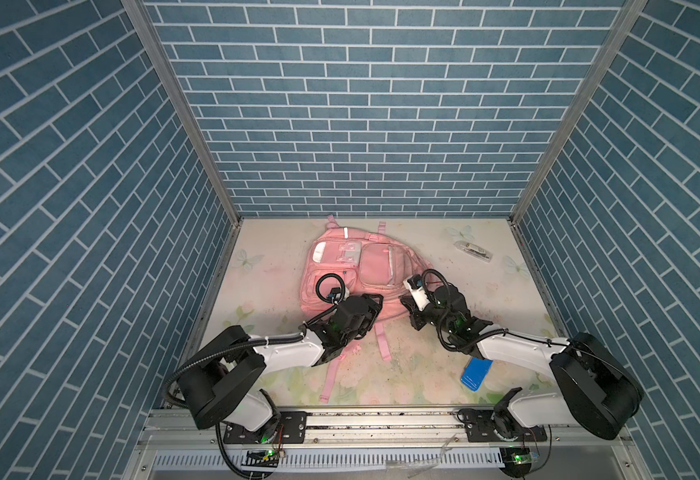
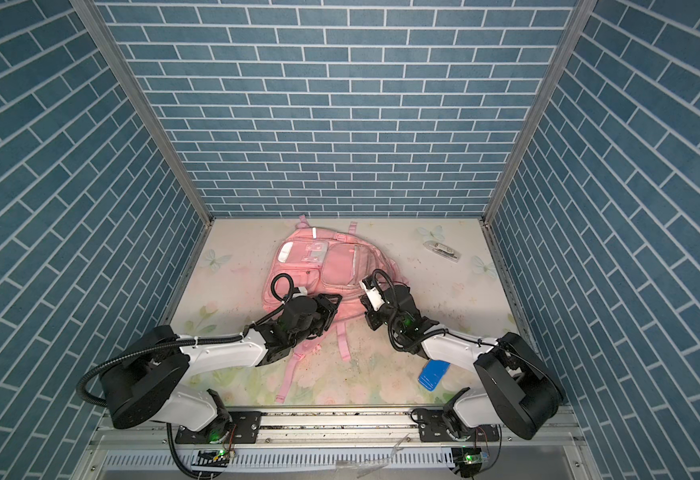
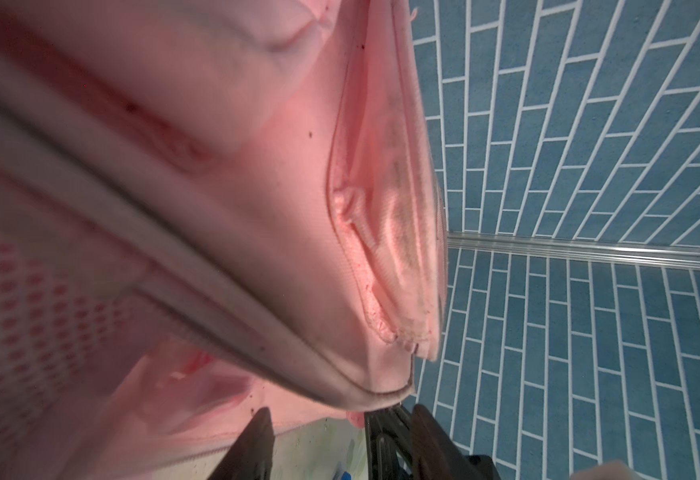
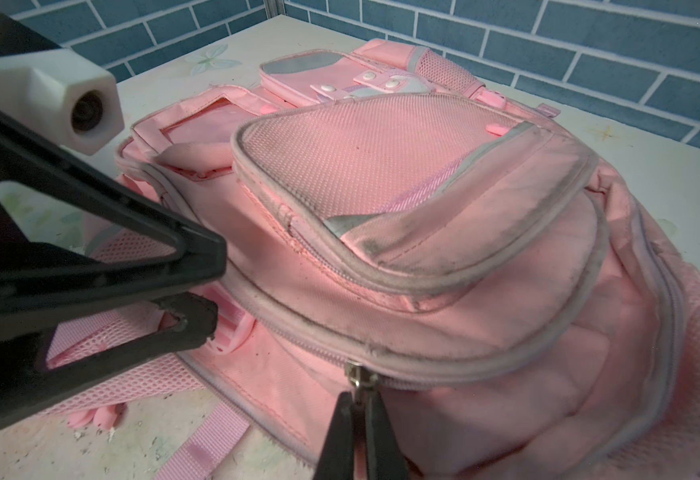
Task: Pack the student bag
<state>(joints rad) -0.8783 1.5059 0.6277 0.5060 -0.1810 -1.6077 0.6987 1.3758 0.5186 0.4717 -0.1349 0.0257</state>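
The student bag (image 1: 335,266) (image 2: 298,270) lies flat, front pockets up, on the floral table in both top views. It fills the right wrist view as the pink student bag (image 4: 443,232). My right gripper (image 1: 404,302) (image 4: 358,397) sits at the bag's near edge, shut on the metal zip pull (image 4: 354,372) of the main zip. My left gripper (image 1: 375,303) (image 2: 333,301) (image 3: 337,419) reaches in from the left to the same near edge. Its fingers (image 3: 256,440) stand apart, with table showing between them. The zipped flap (image 3: 281,340) hangs just past their tips.
A flat blue box (image 1: 476,374) (image 2: 434,374) lies at the front right under my right forearm. A small clear packet (image 1: 473,250) (image 2: 443,250) lies at the back right. Pink straps (image 1: 331,374) trail toward the front rail. Blue brick walls close three sides.
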